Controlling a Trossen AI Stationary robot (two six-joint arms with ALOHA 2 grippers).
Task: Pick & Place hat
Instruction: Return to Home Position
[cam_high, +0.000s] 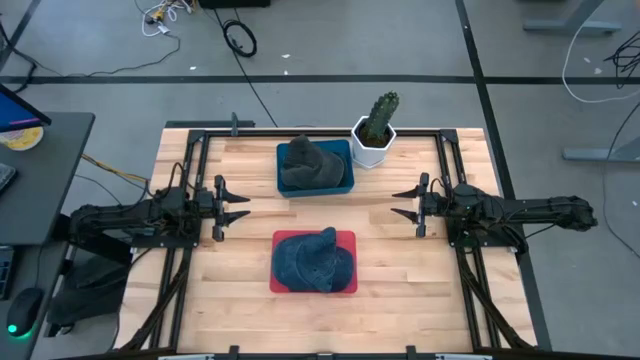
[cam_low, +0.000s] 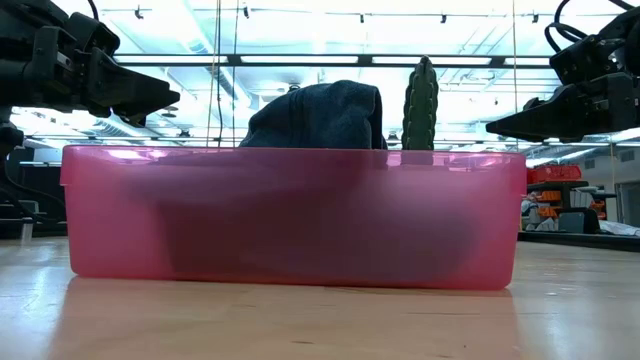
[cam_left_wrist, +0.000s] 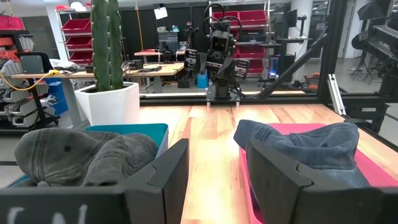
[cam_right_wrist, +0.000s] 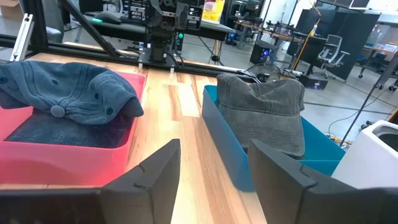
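Note:
A blue denim cap lies in a red bin near the table's front middle; its crown rises above the bin wall. A grey cap sits in a blue bin farther back. My left gripper hovers open at the table's left, level, pointing right. My right gripper hovers open at the right, pointing left. Both caps show in the wrist views: grey cap and denim cap; denim cap and grey cap.
A cactus in a white pot stands at the blue bin's right, near the far edge. A black frame rims the table. Bare wood lies on both sides of the red bin and between the bins.

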